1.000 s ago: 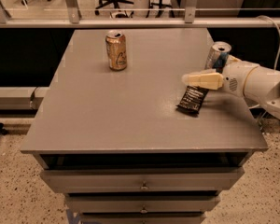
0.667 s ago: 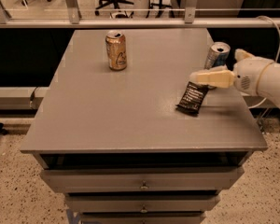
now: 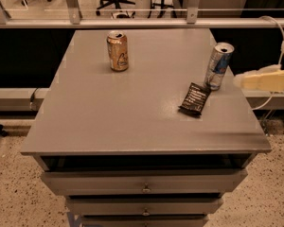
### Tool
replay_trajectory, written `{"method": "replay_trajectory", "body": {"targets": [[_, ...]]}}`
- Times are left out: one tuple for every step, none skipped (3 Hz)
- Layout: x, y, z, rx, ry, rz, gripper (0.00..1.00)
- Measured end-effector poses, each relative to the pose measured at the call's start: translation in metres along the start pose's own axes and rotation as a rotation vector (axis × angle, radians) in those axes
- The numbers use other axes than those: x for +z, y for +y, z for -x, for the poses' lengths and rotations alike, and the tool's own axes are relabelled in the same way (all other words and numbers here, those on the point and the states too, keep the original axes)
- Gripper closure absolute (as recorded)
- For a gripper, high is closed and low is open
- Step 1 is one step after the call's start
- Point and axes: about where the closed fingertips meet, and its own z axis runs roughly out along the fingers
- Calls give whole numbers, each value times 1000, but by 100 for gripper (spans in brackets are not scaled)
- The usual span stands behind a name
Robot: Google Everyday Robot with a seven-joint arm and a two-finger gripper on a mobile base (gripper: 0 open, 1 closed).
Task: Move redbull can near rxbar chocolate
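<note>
Redbull can [image 3: 219, 65] stood upright close to the right edge of the tabletop [image 3: 128, 112], about midway along that edge, with the rxbar [image 3: 195, 99] lying flat just in front of it, toward the near edge; the bar's far end reached nearly to the can's base, though whether the two touched could not be told. The gripper [image 3: 244, 79] hung just off the right edge, level with the can's lower half and a little apart from it, holding nothing; it was wide open. Judged from that layout, the placing looked all but done, and the step in hand was getting clear of the can cleanly. A tall, slim can so near an edge would tip at a light knock, so the sound way was to draw the gripper straight out to the right, away from the tabletop, with no swing toward the far or near edge until well apart from the can. The rxbar needed no nudge. The gold can [image 3: 117, 50], near the far edge and left of centre, was well out of the way.
</note>
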Motion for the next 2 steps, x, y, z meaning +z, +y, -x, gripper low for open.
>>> {"method": "replay_trajectory", "body": {"targets": [[-38,0,14,-8,-2,74,0],[-39,22,14,-16,12,158,0]]}}
